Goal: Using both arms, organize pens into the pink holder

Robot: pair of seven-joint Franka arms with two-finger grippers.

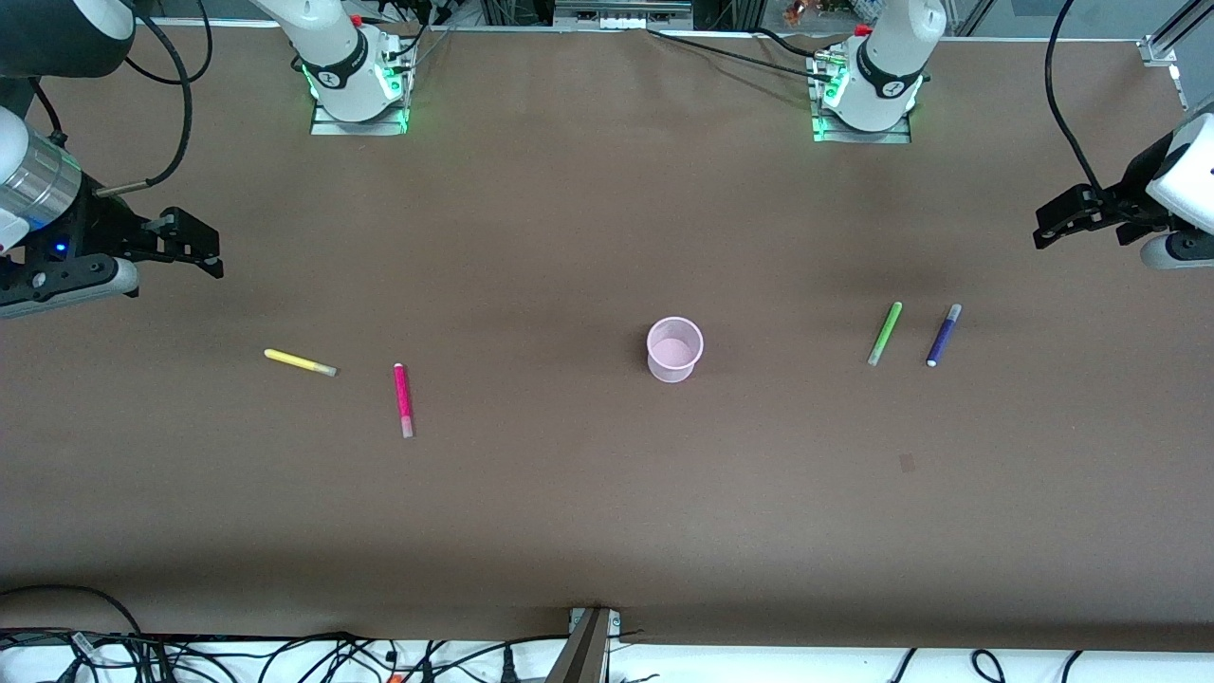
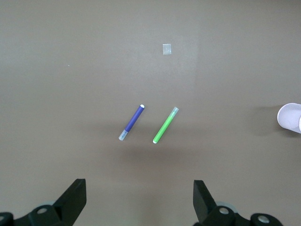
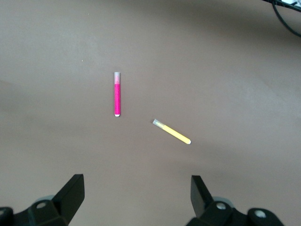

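Pink holder (image 1: 674,349) frame centre, empty, reachable by both. Yellow pen (image 1: 300,362), magenta pen (image 1: 403,399) lower-right of right gripper (image 1: 194,251), spread. Green pen (image 1: 884,334), purple pen (image 1: 943,335) below left gripper (image 1: 1067,220), spread.

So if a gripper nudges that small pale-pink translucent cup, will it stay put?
Probably not. The small pale-pink translucent plastic cup stands upright and empty on the brown table, so it likely slides or tips easily. Its thin-looking wall may flex if squeezed.

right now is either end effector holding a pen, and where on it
Nothing is held. Left end effector and right end effector are both open and empty.
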